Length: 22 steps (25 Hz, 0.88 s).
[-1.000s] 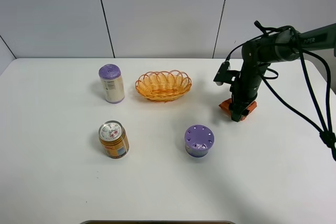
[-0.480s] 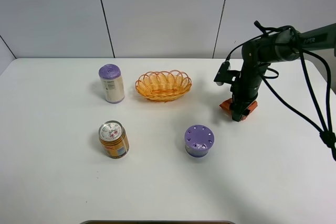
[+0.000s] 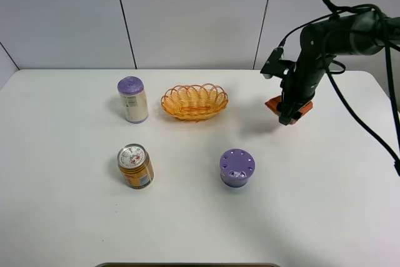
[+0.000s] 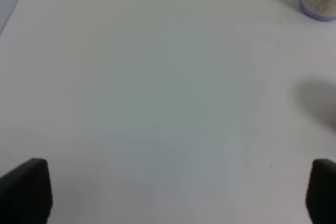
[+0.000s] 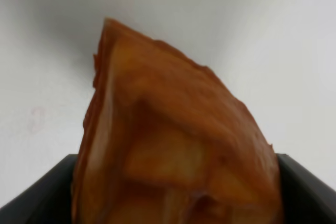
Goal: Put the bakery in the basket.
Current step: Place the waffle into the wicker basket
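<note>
Your right tool (image 3: 288,117) grips the waffle wedge (image 5: 173,145) up off the worktop (image 3: 187,217), right of the basket (image 3: 194,102). Your left tool (image 4: 173,192) is wide open, holding nothing.

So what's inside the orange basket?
Nothing that I can see: only the woven bottom of the shallow orange-yellow wicker basket shows. Its near rim hides a strip inside. The orange-brown toy waffle wedge is in the right pincer.

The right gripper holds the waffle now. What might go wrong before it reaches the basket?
The waffle sticks far out of the right gripper, so it may slip or twist on the way. The basket is shallow; a low approach might hit its rim and push it.
</note>
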Each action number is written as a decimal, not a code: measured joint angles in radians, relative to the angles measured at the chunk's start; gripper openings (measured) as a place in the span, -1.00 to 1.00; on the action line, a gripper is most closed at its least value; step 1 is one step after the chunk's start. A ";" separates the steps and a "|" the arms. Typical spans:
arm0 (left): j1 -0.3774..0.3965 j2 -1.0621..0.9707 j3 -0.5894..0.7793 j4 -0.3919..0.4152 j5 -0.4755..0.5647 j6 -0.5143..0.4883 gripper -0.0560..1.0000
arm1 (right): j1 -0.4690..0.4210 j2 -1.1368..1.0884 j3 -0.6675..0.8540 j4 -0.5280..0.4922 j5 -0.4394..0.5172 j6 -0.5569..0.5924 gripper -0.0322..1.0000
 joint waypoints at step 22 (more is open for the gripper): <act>0.000 0.000 0.000 0.000 0.000 0.000 0.97 | 0.270 -0.229 0.001 0.189 -0.375 0.281 0.36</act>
